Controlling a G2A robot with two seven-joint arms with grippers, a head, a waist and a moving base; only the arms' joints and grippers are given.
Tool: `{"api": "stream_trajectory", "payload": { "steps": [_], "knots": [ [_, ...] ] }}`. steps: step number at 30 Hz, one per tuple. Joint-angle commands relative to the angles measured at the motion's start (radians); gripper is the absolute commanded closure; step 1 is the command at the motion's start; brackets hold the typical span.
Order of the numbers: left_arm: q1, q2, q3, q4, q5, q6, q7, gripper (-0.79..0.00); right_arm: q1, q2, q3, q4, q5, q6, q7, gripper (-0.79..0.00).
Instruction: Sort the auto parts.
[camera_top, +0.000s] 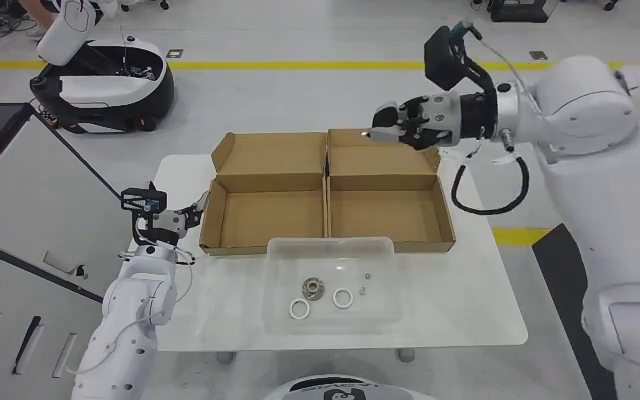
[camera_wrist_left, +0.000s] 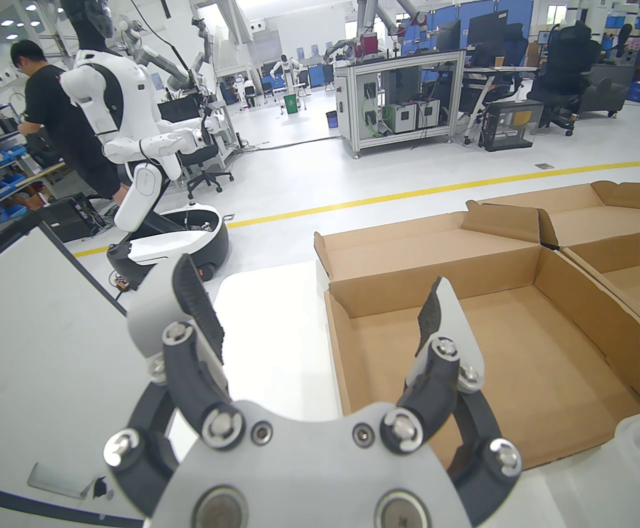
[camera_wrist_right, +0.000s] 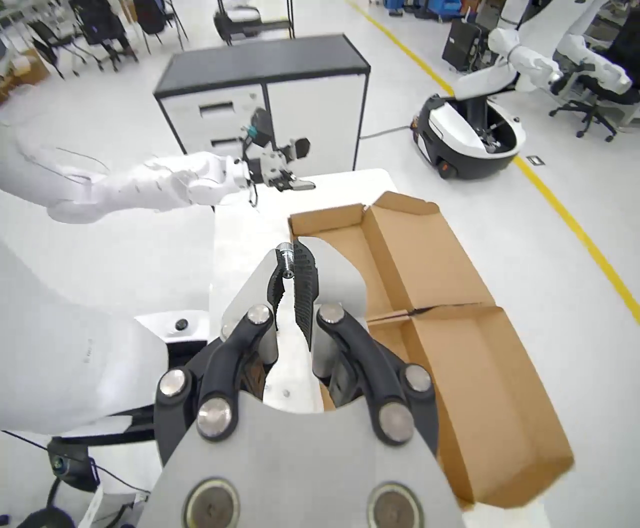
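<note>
White surface (camera_top: 480, 300) bears two open boxes (camera_top: 262, 215) and a clear tray (camera_top: 300, 243) with rings (camera_top: 298, 309) near them. Left gripper (camera_wrist_left: 310, 280), jaws wide, hangs beside the left box (camera_wrist_left: 480, 350). Right gripper (camera_wrist_right: 290, 260) pinches a screw (camera_wrist_right: 285, 257) in its jaws over the far edge of the right box (camera_top: 385, 212).

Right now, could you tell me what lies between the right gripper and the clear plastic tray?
The open brown cardboard box on the right, in the top view.

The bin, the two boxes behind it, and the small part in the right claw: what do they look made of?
Bin: clear glossy plastic; table shows through. Boxes: matte brown cardboard, creased folded flaps. Small part: probably metal, given its silvery shine and threads.
</note>
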Motion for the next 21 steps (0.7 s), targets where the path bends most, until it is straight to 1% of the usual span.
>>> {"api": "stream_trajectory", "payload": {
  "steps": [1,3,6,11,15,21],
  "knots": [
    [0.000,0.000,0.000,0.000,0.000,0.000,0.000,-0.785,0.060,-0.003,-0.091,0.042,-0.092,-0.004,-0.004,0.000],
    [0.000,0.000,0.000,0.000,0.000,0.000,0.000,-0.785,0.104,-0.007,-0.162,0.089,-0.132,-0.016,-0.016,0.000],
    [0.000,0.000,0.000,0.000,0.000,0.000,0.000,-0.785,0.174,-0.007,-0.281,0.140,-0.243,-0.027,-0.027,0.000],
    [0.000,0.000,0.000,0.000,0.000,0.000,0.000,-0.785,0.271,-0.008,-0.454,0.223,-0.338,-0.060,-0.060,0.000],
    [0.000,0.000,0.000,0.000,0.000,0.000,0.000,-0.785,0.330,-0.010,-0.574,0.274,-0.369,-0.076,-0.076,0.000],
    [0.000,0.000,0.000,0.000,0.000,0.000,0.000,-0.785,0.388,-0.022,-0.741,0.354,-0.385,-0.089,-0.089,0.000]
  ]
}}
